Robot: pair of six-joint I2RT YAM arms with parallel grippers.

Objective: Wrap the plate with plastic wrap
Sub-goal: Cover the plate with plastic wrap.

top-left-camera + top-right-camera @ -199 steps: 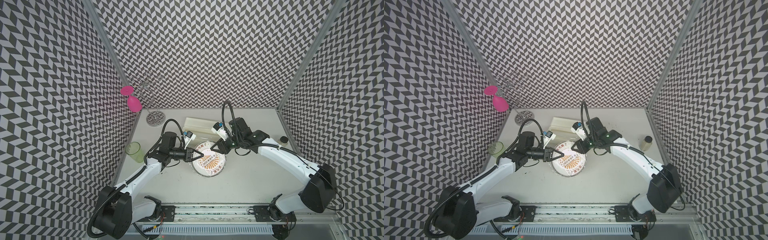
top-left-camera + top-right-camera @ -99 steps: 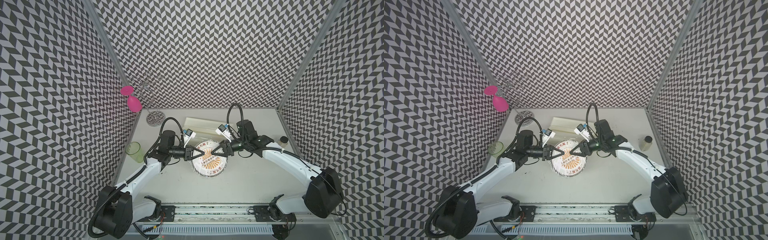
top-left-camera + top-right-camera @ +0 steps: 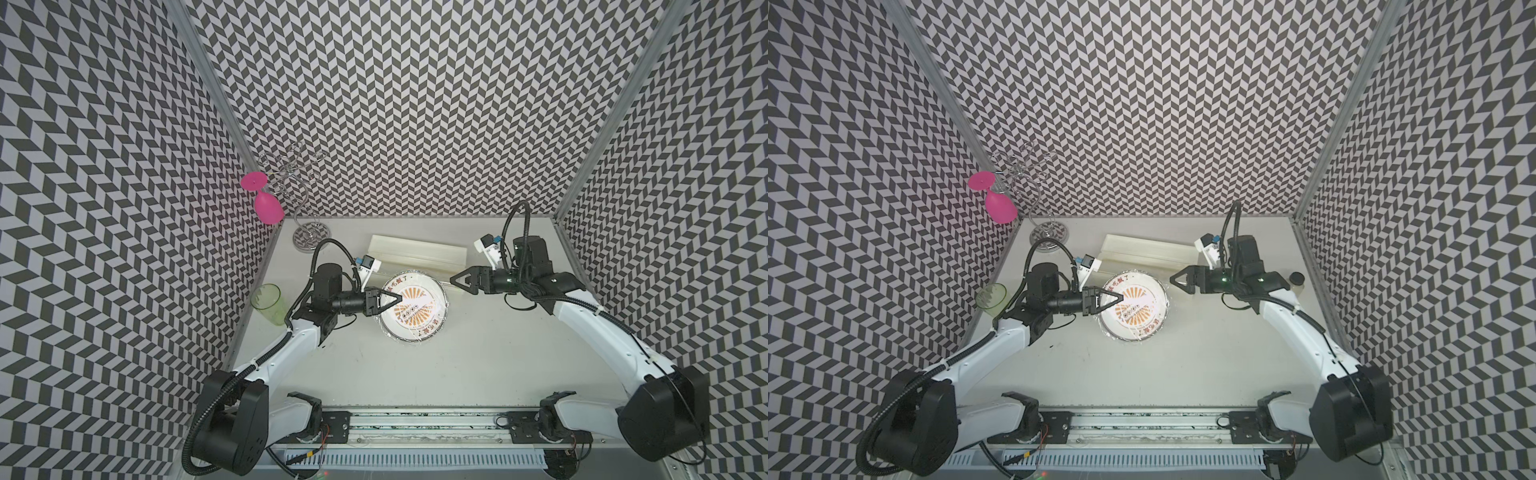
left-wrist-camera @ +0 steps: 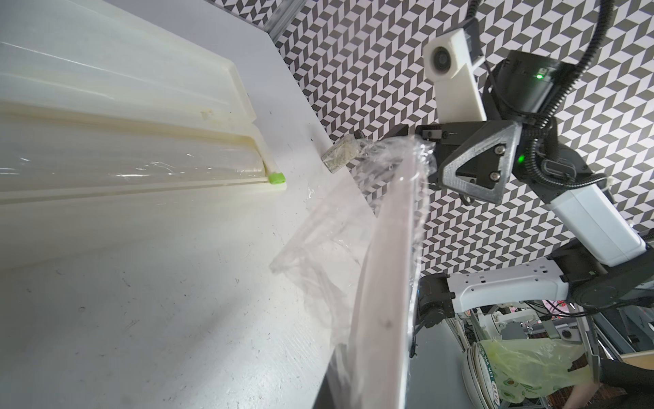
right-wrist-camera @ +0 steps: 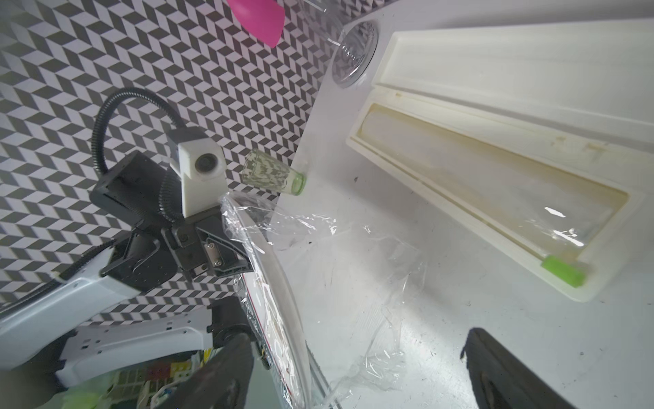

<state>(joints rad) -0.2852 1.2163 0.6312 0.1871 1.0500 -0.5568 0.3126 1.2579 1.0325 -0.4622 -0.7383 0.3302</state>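
Top views: from high above the metal base rail (image 3: 415,428), looking down and forward over the whole pale grey bench (image 3: 478,365) to the chevron-patterned back wall (image 3: 415,104); both frame nearly the same scene.
Left wrist view: close and low, facing the white right arm (image 4: 598,226).
Right wrist view: close, facing the white left arm (image 5: 70,301).
Wrist overlap: round white plate (image 4: 389,265), edge-on, and long cream-white dispenser box (image 5: 495,170).
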